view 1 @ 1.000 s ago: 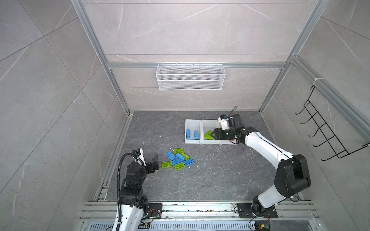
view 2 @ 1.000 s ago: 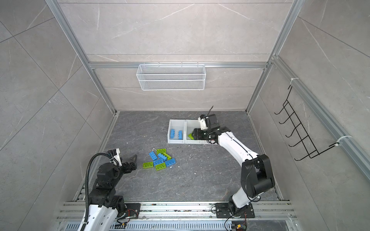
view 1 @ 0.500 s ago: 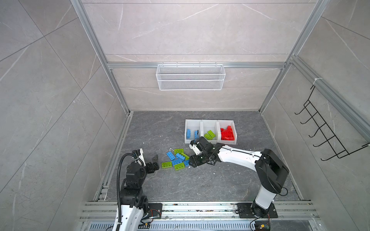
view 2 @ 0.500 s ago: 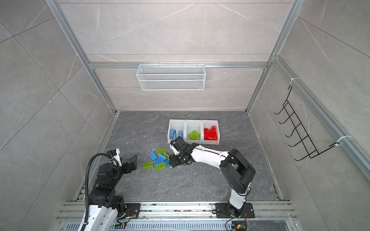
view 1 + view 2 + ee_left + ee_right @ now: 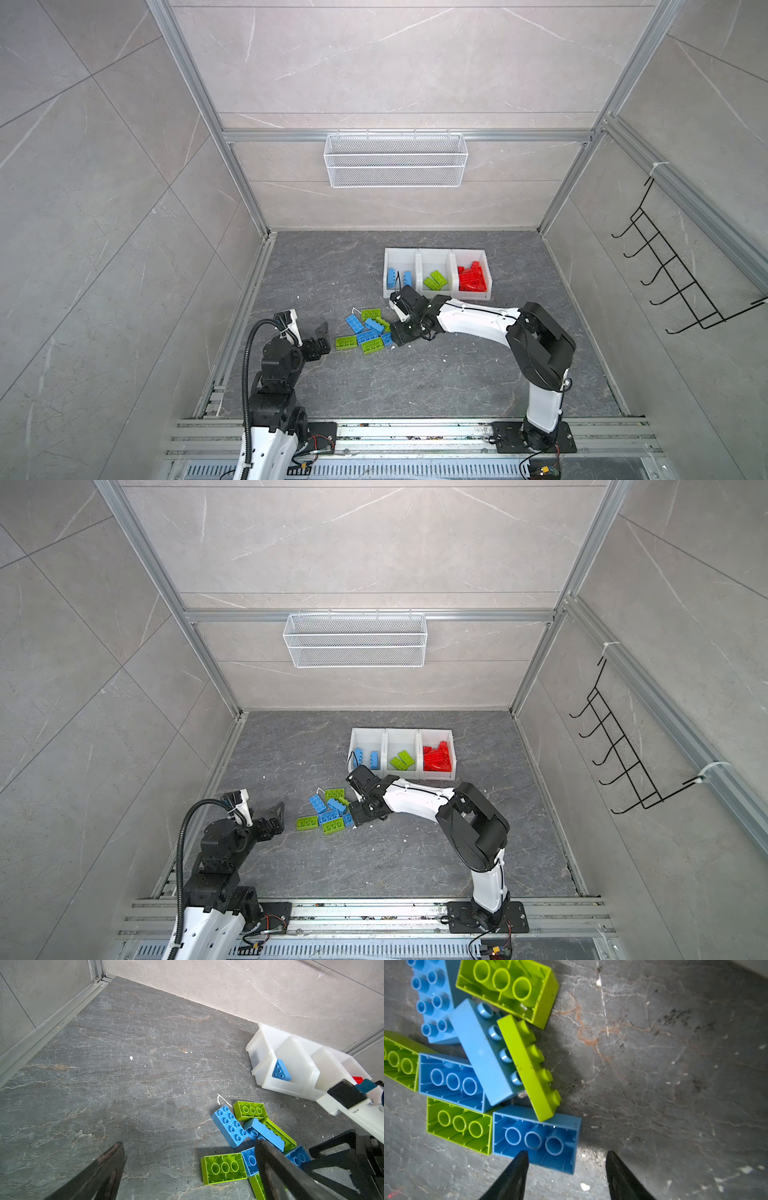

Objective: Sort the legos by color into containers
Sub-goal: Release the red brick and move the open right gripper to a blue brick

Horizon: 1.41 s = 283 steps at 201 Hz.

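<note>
My right gripper [image 5: 566, 1155] is back from the bins [image 5: 434, 249] at the pile [image 5: 365, 332], jaws half-open astride one end of a blue brick [image 5: 535, 1138], gripping nothing; left gripper [image 5: 189, 1142] gapes idle; reds [image 5: 471, 278] look done, two blues [image 5: 399, 277] and two greens [image 5: 435, 280] binned, eight left.

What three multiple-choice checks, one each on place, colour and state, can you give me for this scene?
1. In the top views, the red bricks lie in which bin?
A. left
B. middle
C. right

2. The loose bricks are which colours?
A. blue and green
B. red and blue
C. all three

3. The right gripper is:
A. shut on a green brick
B. open, holding nothing
C. shut on nothing

Key:
1 C, red shows only in the right bin in both top views.
2 A, none of them is red.
3 B, its jaws stand apart in the right wrist view.
</note>
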Tool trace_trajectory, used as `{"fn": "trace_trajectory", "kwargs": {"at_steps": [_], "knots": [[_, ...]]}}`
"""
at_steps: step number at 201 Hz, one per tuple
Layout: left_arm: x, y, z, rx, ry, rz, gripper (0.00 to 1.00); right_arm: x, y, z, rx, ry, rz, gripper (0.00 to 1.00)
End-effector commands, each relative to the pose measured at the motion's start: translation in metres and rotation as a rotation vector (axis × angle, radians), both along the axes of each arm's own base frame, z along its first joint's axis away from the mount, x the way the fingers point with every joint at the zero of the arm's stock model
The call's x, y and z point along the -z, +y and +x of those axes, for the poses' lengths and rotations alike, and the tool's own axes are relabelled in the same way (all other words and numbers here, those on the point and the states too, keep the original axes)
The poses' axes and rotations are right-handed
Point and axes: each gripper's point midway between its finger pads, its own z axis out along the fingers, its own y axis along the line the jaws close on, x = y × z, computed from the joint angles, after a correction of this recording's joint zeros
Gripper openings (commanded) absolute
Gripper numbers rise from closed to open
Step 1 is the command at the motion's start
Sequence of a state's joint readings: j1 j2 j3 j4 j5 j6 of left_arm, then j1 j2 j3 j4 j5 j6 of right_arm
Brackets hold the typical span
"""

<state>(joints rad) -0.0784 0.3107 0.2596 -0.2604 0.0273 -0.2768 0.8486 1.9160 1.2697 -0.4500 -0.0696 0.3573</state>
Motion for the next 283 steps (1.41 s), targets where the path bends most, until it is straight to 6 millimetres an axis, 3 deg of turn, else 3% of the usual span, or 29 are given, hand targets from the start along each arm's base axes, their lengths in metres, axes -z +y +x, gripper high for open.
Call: {"fn": "trace_trajectory", "kwargs": {"at_steps": [1, 29, 50, 77, 106, 130, 159, 246, 283], "knots": [[-0.015, 0.002, 0.002, -0.013, -0.047, -0.008, 1.00, 0.009, -0.019, 0.002, 0.006, -0.007, -0.093, 0.61], [-0.015, 0.002, 0.002, -0.013, -0.047, -0.008, 1.00, -0.002, -0.048, 0.008, 0.063, -0.014, -0.104, 0.62], [-0.015, 0.002, 0.002, -0.012, -0.047, -0.008, 1.00, -0.023, -0.061, 0.009, 0.072, -0.041, -0.123, 0.63], [-0.015, 0.001, 0.002, -0.012, -0.047, -0.008, 0.99, -0.049, -0.057, 0.006, 0.051, -0.064, -0.076, 0.67], [-0.016, 0.002, 0.002, -0.017, -0.051, -0.008, 1.00, -0.061, -0.030, -0.002, -0.090, -0.089, -0.019, 0.79], [-0.016, 0.003, 0.000, -0.021, -0.055, -0.010, 1.00, -0.055, -0.031, 0.002, -0.033, -0.042, -0.069, 0.82], [-0.017, 0.004, -0.001, -0.027, -0.064, -0.010, 1.00, -0.049, -0.005, -0.015, 0.018, 0.050, 0.088, 0.78], [-0.017, 0.004, -0.002, -0.026, -0.068, -0.011, 1.00, -0.011, 0.013, -0.014, 0.031, 0.102, -0.015, 0.81], [-0.017, 0.004, -0.002, -0.024, -0.069, -0.011, 1.00, 0.003, 0.011, -0.009, 0.042, 0.100, -0.069, 0.79]]}}
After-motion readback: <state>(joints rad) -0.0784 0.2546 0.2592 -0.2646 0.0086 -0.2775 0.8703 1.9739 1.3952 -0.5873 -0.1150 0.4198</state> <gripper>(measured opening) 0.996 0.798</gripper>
